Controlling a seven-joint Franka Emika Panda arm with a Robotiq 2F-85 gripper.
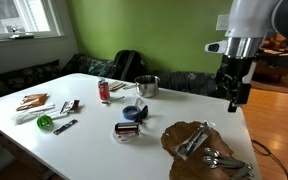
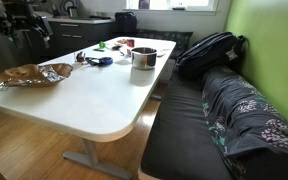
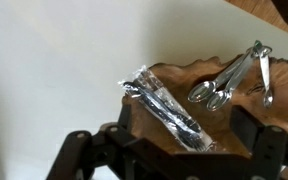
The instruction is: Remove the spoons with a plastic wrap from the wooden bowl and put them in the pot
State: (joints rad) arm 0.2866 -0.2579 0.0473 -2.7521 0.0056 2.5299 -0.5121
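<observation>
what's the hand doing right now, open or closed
hand: open, holding nothing, over the wooden bowl

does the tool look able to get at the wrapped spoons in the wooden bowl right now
Probably yes. The tool hangs open above the wooden bowl. In the wrist view the wrapped spoons lie along one side of it, apart from the loose spoons, with nothing over them.
</observation>
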